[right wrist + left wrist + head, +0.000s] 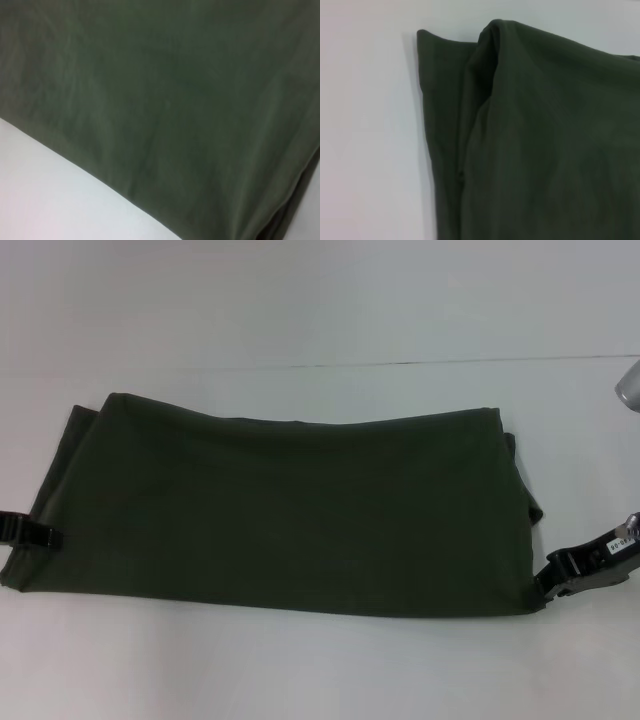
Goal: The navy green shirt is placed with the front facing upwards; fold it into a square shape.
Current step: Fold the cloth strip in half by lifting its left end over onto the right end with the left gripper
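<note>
**Shirt folded into a long band**

A white desk [320, 300] is seen, with the shirt [280, 510] spread across the frame's middle. Its lower right corner is clamped by the right hand [548, 582]; at its left edge the left hand [40, 536] is opening.

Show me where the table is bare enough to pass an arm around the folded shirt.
Bare table runs beyond the navy green shirt's far edge, and a strip lies along its near edge. Both short ends are crowded: the left end effector sits at one, the right end effector at the other.
</note>
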Available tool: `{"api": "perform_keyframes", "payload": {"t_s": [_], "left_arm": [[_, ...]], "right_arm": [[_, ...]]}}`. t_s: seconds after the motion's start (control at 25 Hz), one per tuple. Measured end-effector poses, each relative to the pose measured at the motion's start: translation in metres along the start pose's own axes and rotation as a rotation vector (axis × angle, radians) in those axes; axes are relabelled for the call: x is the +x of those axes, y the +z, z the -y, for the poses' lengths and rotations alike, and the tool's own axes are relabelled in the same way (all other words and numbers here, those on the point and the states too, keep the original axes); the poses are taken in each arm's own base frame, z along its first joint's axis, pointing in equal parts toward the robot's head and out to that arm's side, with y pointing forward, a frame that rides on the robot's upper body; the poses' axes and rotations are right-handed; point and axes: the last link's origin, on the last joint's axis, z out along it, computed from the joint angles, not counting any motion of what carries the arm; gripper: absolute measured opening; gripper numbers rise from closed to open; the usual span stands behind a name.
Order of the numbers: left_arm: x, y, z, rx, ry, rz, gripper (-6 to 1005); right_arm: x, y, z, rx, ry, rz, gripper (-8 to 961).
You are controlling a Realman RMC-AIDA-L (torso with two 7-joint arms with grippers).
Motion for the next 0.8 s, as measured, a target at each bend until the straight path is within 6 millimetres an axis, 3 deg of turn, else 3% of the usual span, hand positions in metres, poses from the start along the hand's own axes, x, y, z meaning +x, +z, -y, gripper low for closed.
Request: {"api": "perform_keyframes", "payload": {"t_s": [0.12,0.56,0.8], "left_arm": [[-0.0004,0.0051,0.0011,0.019,0.005,0.006,302],[-0.0013,0.011,0.0067,0.07,0.016,0.008,778],[-0.0032,0.0115,0.0103,0.097,0.006,0.02,860]], "right_arm": [[-0.0006,0.0,-0.0004,0.0,-0.001,0.001,32],[0.0,0.0008,0.0,-0.001,0.001,0.003,31],[-0.0002,0.0013,-0.0007,-0.002,0.001,0.003,31]]}}
